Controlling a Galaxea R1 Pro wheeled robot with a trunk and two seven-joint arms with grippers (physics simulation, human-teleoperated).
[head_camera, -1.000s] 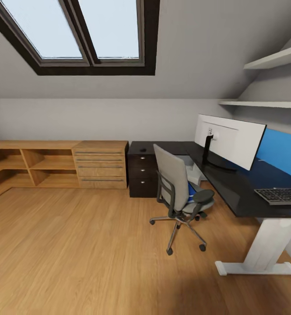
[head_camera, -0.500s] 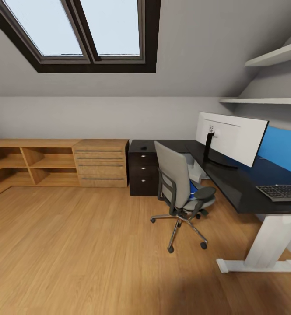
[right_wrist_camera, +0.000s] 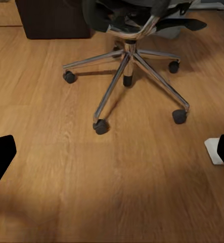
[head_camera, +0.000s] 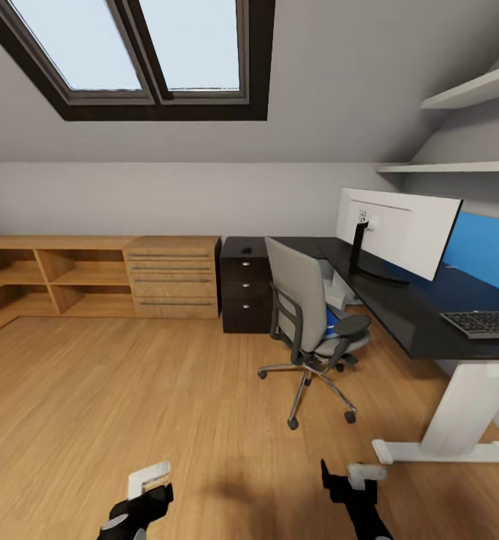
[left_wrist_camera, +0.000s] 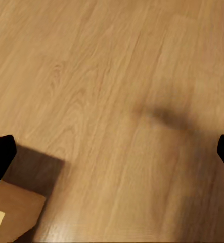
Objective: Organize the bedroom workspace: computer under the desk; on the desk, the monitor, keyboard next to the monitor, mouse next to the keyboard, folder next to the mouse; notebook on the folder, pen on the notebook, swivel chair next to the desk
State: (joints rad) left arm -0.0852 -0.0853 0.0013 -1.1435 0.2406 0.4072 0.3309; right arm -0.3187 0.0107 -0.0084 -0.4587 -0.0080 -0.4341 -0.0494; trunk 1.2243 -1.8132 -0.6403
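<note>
Both arms are now rising into view: left gripper (head_camera: 148,487) and right gripper (head_camera: 354,480), fingers spread and empty, are nearing the swivel chair (head_camera: 309,315) at 1 o'clock, folder (head_camera: 330,324) waiting.

My glossy black L-shaped desk (head_camera: 399,315) carries white-backed wide monitor (head_camera: 399,231), slim black keyboard (head_camera: 483,322); small dark mouse (head_camera: 246,252).

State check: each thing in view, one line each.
Left hand: open, empty.
Right hand: open, empty.
Swivel chair: upright on floor, beside desk.
Folder: on chair seat.
Monitor: upright on desk.
Keyboard: flat on desk.
Drawer unit: drawers shut.
</note>
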